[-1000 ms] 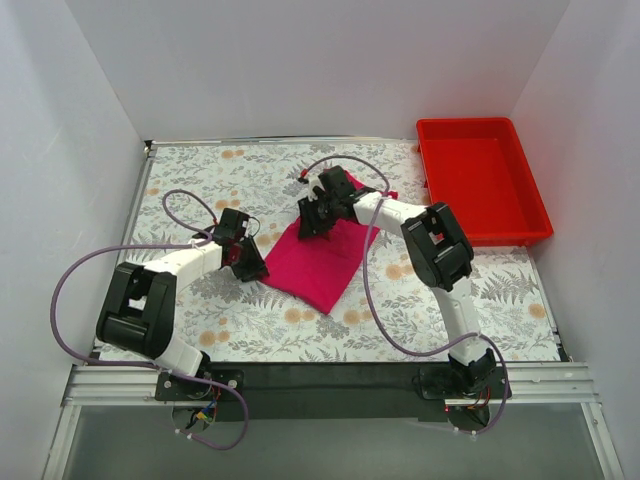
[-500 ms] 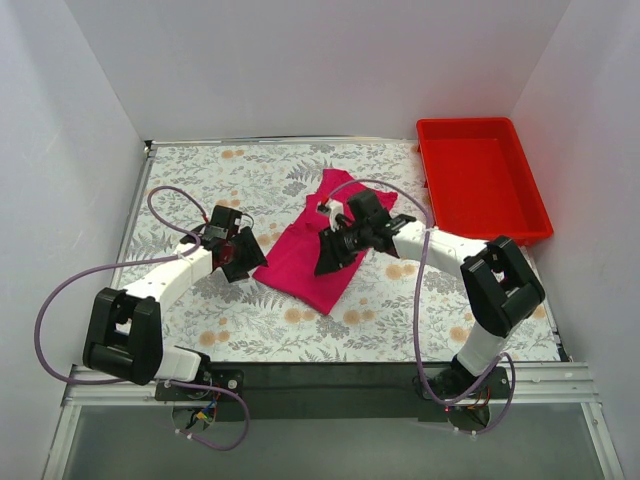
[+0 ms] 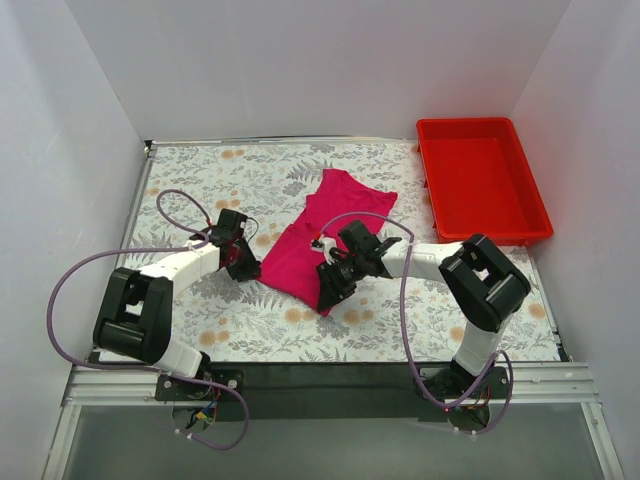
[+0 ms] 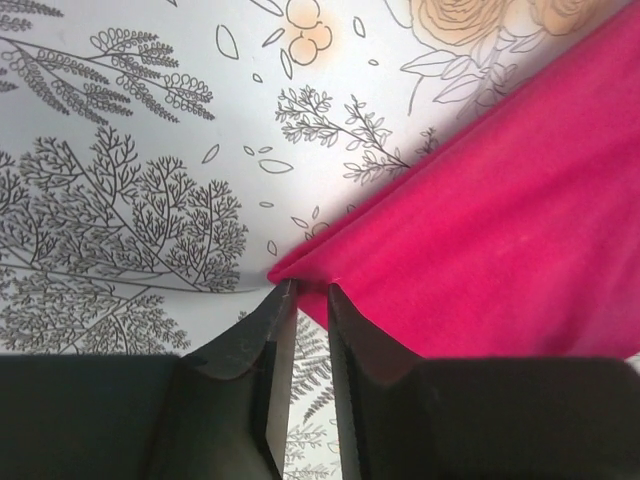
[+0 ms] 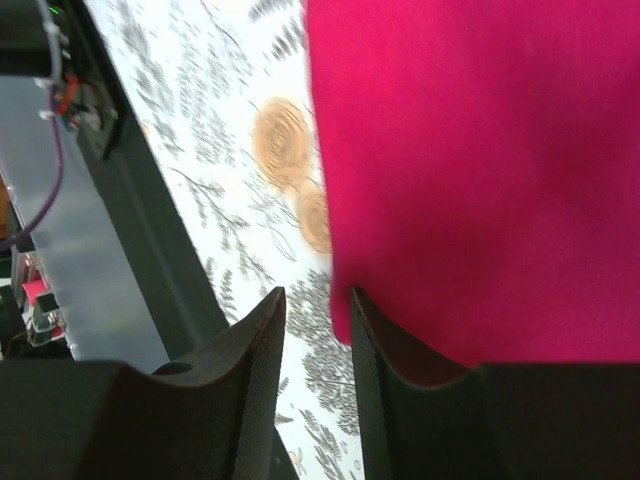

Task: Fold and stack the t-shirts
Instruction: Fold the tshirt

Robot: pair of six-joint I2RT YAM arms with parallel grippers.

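Here the t-shirt (image 3: 300, 262) lay flat near the middle of the table (image 3: 240, 175), running from the near side toward the far right. At its left corner sat the left gripper (image 3: 247, 268), fingers almost together with the corner at their tips; whether it was pinched could not be told. The right gripper (image 3: 330, 290) stood over the near hem, narrowly parted, any hold unclear. Wide stretches of floral-printed surface lay between the t-shirt and the left and far walls (image 3: 300, 70). A red bin (image 3: 482, 185) sat in the far right corner, apart from the t-shirt. A black rail (image 3: 320, 385) edged the near side.
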